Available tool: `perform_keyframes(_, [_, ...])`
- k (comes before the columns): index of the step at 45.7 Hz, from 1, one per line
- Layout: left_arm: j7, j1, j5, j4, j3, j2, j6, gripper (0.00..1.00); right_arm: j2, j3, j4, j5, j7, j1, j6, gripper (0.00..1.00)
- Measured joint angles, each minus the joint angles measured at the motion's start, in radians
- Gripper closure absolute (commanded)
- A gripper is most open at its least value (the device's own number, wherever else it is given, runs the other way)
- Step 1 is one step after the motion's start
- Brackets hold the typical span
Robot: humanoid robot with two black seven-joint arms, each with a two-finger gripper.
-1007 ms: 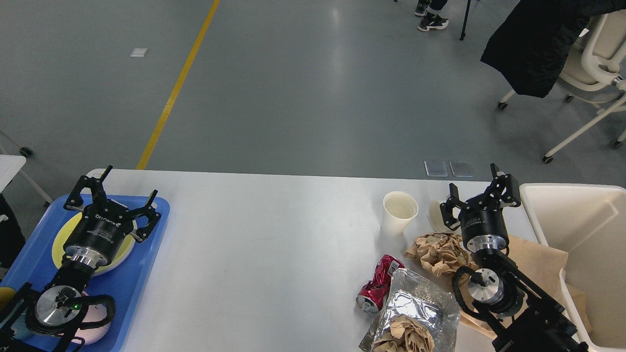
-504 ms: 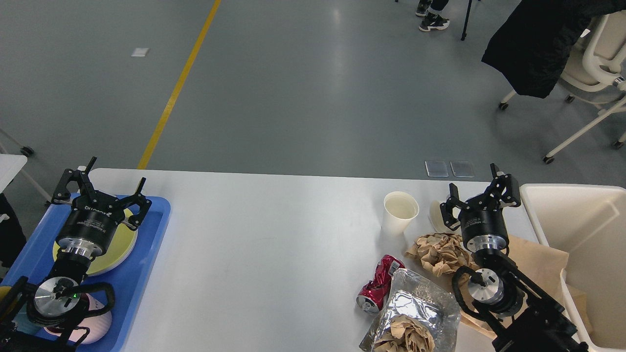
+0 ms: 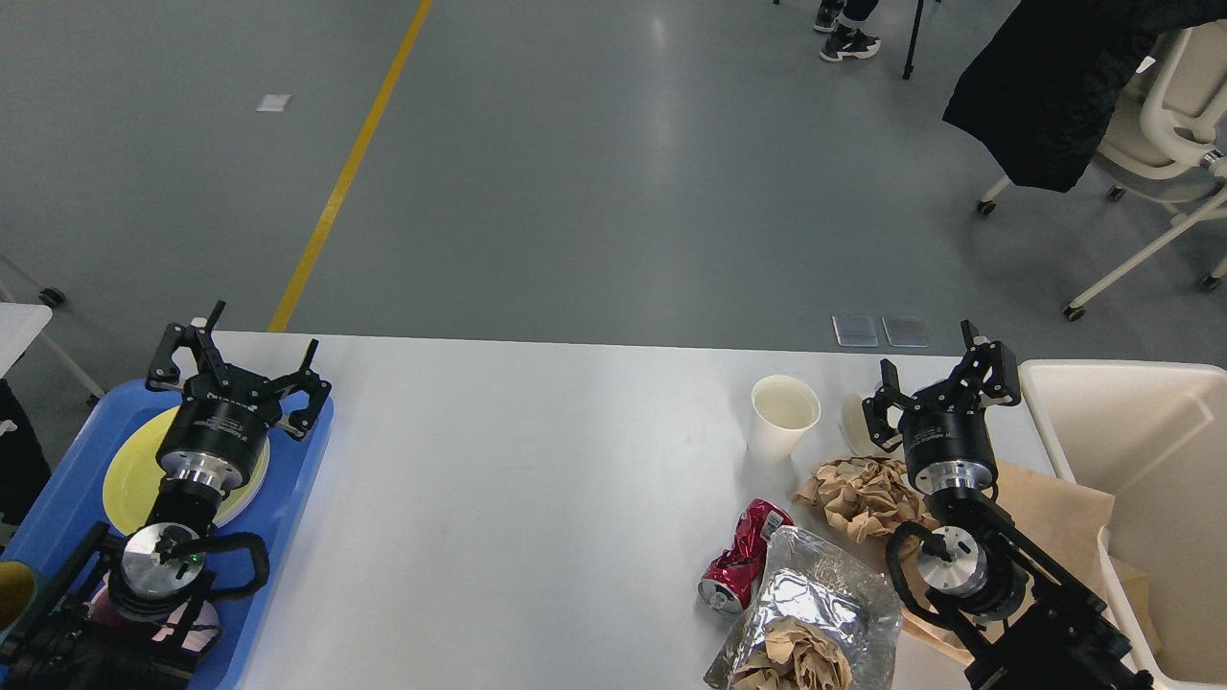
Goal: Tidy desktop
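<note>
While both arms hover, the large plain white rectangular desktop [image 3: 537, 460] fills the lower half of the view, its far edge running straight across and its middle bare. Over at the left edge sits a blue plastic tray [image 3: 288, 508] carrying a round yellow plate [image 3: 129, 479], and the left gripper [image 3: 244, 359] hangs above the tray's far end, fingers spread wide, holding nothing. Across at the right edge, the right gripper [image 3: 935, 369] is also splayed apart and empty, poised near the far right corner. Just beside it stands an upright white paper cup [image 3: 783, 414]. Nearer the front edge lies a wad of crumpled brown paper [image 3: 860, 494], then a crushed red drinks can [image 3: 743, 567] on its side, touching a silver foil bag [image 3: 815, 604] with more brown paper stuffed in it. A flat brown paper sheet [image 3: 1054, 517] lies under the right arm, and a cream-coloured rectangular bin [image 3: 1064, 422] stands hard against the right edge.
</note>
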State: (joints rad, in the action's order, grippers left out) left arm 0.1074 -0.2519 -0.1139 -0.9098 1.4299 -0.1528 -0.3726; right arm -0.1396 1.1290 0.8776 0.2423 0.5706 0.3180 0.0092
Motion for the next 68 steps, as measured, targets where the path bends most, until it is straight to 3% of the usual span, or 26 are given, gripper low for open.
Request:
perform_keyframes(6, [0.113,-0.002,0.006,0.049,0.009,0.037,-0.092,0.04,0.0,0.0,0.0,0.0,0.0,0.001,0.0,0.0])
perform_keyframes(9, [0.133,-0.001,0.009,0.062,0.004,0.038,-0.128,0.04,0.0,0.0,0.0,0.0,0.0,0.001,0.0,0.0])
perform_keyframes(24, [0.1,0.001,0.028,0.072,0.003,0.038,-0.159,0.04,0.0,0.0,0.0,0.0,0.0,0.001,0.0,0.0])
perform_keyframes(68, [0.104,0.002,0.031,0.072,0.0,0.039,-0.16,0.04,-0.004,0.0,-0.024,0.0,-0.004,0.017,-0.004,0.0])
